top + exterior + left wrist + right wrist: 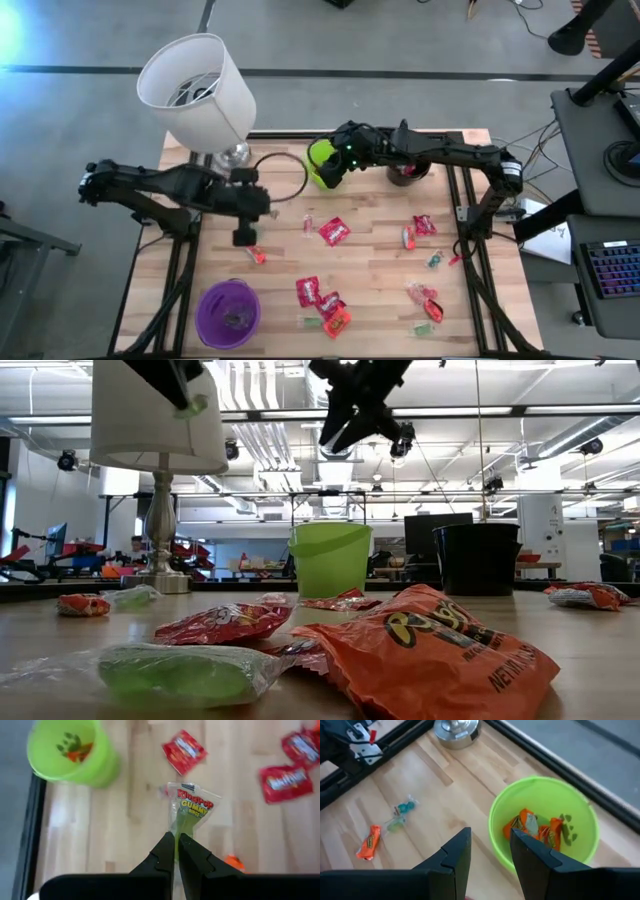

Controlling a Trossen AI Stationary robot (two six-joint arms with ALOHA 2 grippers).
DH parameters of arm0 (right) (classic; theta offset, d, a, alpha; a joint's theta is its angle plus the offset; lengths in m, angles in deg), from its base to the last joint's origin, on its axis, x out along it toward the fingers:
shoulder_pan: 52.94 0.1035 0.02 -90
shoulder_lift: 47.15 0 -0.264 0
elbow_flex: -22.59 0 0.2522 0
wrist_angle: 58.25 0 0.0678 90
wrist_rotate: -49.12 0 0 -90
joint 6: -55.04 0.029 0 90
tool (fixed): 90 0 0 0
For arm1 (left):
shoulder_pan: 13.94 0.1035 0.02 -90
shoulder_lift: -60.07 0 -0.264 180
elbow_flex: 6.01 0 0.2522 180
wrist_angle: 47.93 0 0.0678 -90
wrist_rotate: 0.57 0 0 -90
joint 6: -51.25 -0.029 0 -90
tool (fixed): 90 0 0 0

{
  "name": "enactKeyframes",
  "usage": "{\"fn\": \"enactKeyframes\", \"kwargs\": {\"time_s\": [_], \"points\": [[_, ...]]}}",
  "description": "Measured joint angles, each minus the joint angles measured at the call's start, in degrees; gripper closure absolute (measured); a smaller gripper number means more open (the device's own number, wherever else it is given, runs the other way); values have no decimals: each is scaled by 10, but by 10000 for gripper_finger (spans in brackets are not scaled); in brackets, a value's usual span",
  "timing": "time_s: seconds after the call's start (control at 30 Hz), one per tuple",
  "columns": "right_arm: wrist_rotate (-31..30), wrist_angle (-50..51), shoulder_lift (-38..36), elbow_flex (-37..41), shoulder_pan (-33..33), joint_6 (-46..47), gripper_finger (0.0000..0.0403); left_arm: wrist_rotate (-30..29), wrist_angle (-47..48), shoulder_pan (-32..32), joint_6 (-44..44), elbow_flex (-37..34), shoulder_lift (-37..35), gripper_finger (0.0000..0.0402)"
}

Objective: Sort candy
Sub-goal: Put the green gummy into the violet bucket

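left gripper (176, 842) is pinching a clear green gummy packet (189, 810) by its end, fingers clamped tight on it, hanging over the table (370, 262) left of centre. right gripper (490, 847) is hovering with its fingers parted and nothing between them, right above the near rim of the green cup (545, 822) at about 12 o'clock on the table. that cup is already holding a few orange candies (522, 822). the rest of the candy (334, 232) is lying scattered from the centre toward 4 and 6 o'clock, with the purple cup (228, 312) sitting at 7 o'clock.
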State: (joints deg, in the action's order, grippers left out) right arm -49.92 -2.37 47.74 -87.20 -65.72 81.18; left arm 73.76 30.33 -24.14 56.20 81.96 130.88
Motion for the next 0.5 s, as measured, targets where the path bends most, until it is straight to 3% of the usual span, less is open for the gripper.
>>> {"fn": "enactKeyframes", "kwargs": {"time_s": [0.27, 0.5], "points": [[3, 0, 32, 0, 12, 8, 275, 24, 35, -63, 98, 0, -11, 401], [28, 2, 39, 0, 18, 2, 275, 84, 47, -102, 146, 0, -5, 401]]}}
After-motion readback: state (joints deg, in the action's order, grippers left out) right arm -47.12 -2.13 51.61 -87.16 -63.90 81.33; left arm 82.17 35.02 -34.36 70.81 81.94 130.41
